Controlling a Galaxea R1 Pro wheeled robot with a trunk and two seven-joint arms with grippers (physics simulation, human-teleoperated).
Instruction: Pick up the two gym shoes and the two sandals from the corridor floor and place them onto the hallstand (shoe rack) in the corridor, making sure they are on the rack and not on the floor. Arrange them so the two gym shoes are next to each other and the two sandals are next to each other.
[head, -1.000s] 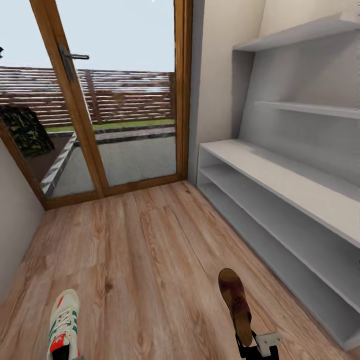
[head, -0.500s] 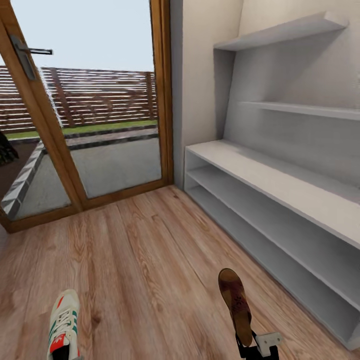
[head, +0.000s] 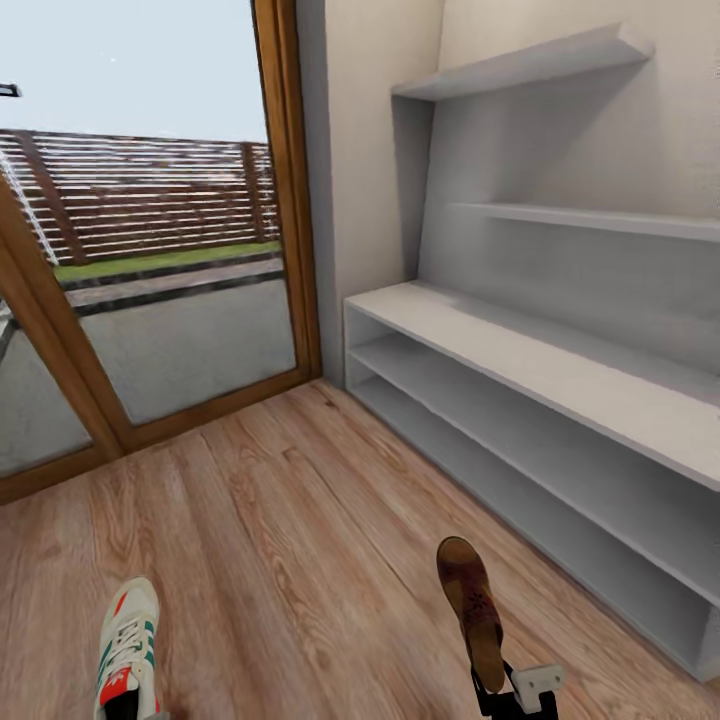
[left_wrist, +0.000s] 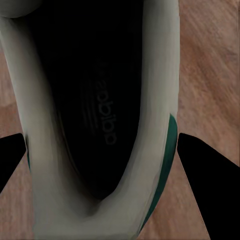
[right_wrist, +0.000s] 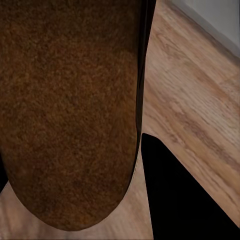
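Wood-plank corridor floor (head: 300, 560), grey hallstand (head: 560, 400) alongside.

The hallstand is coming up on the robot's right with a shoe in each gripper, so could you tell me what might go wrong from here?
1. The right gripper holds the sandal only by its heel end, toe sticking far forward; it could catch a hallstand shelf edge or twist loose.
2. The left gripper likewise carries the gym shoe by its heel, so it may slip onto the corridor floor.
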